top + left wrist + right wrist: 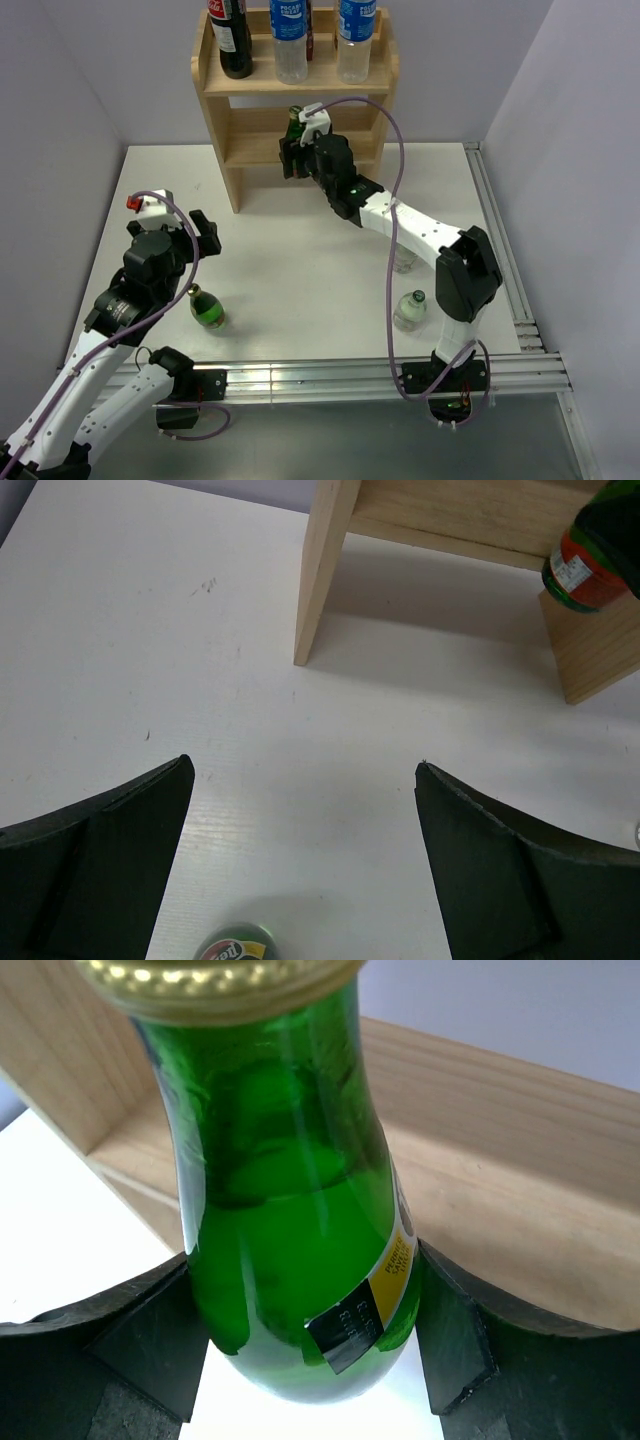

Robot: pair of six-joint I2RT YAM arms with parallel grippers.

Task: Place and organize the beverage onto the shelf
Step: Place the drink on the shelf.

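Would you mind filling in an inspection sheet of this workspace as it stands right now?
Surface: white table, a few small dark marks.
Job's things: wooden shelf at the far edge; cola bottle and two water bottles upright on its top board; green glass bottle at the shelf front, below the top board; small green bottle and clear bottle standing on the table.
Clutter: nothing seen.
Grippers: left gripper open above bare table; right gripper shut on the green glass bottle.
Cables: purple cable looped along each arm.
Surroundings: pale walls; aluminium rails along the near and right edges.
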